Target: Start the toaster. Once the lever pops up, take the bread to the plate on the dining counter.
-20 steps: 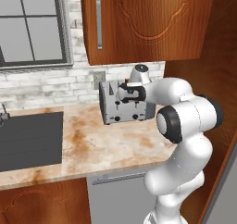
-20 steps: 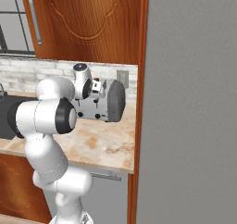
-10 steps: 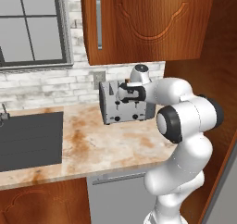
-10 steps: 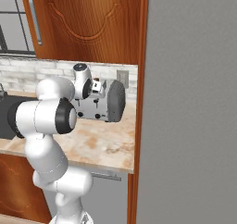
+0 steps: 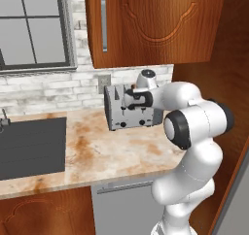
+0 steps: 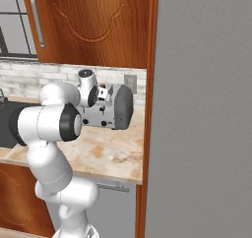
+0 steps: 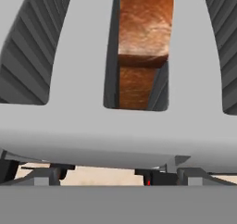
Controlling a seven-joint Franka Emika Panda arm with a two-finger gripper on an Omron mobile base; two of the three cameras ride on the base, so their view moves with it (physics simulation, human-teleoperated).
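The silver-grey toaster (image 5: 127,116) stands at the back of the marbled kitchen worktop (image 5: 97,156), against the brick wall. My gripper (image 5: 129,99) hovers just at its front, pointing down at the levers, open and holding nothing. In the hand view the toaster's top (image 7: 83,126) is very close, and the brown-crusted bread (image 7: 143,42) stands in the middle slot, apart from my fingers. From the right side the toaster (image 6: 112,115) sits partly behind my forearm, with the gripper (image 6: 101,96) in front of it. The plate and the dining counter are out of view.
A dark sink (image 5: 29,146) lies in the worktop to the left. A wooden wall cabinet (image 5: 146,25) hangs low above the toaster. A tall grey panel (image 6: 206,109) closes off the right end of the counter.
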